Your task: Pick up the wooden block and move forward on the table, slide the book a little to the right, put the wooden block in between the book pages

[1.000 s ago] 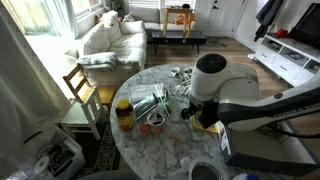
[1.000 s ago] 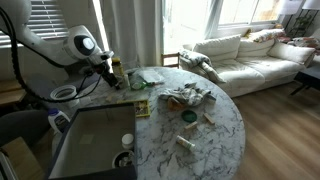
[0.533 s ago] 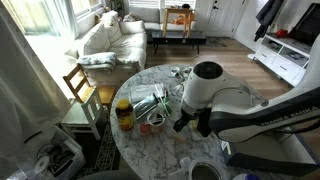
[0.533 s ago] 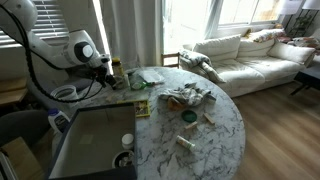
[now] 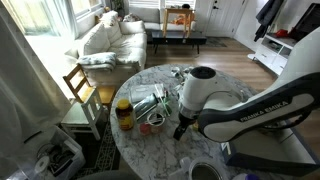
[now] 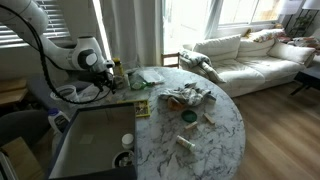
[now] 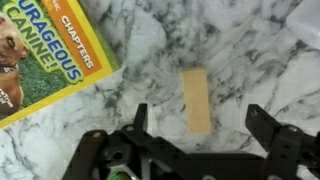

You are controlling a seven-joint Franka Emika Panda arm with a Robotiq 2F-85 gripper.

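Note:
In the wrist view a pale wooden block [image 7: 196, 100] lies flat on the marble table [image 7: 250, 50], lengthwise between my fingers. My gripper [image 7: 200, 125] hangs above it, open, with one black finger [image 7: 140, 118] to each side and neither touching it. The book [image 7: 45, 50], yellow-covered with a dog picture, lies at the upper left, apart from the block. In an exterior view the book [image 6: 141, 106] lies near the table's middle, and my gripper [image 6: 109, 75] hovers beside it. The block shows faintly below the gripper in the second exterior view.
A large dark grey tray [image 6: 90, 140] takes up the near side of the table [image 6: 215, 140]. Crumpled clutter [image 6: 188, 96] and small items lie toward the sofa side. A jar [image 5: 124, 113] stands near the table [image 5: 150, 150] edge. A white bowl [image 6: 66, 93] sits beside the arm.
The arm has swung over and lowered toward the tabletop. The gripper has stayed open, and nothing on the table has moved.

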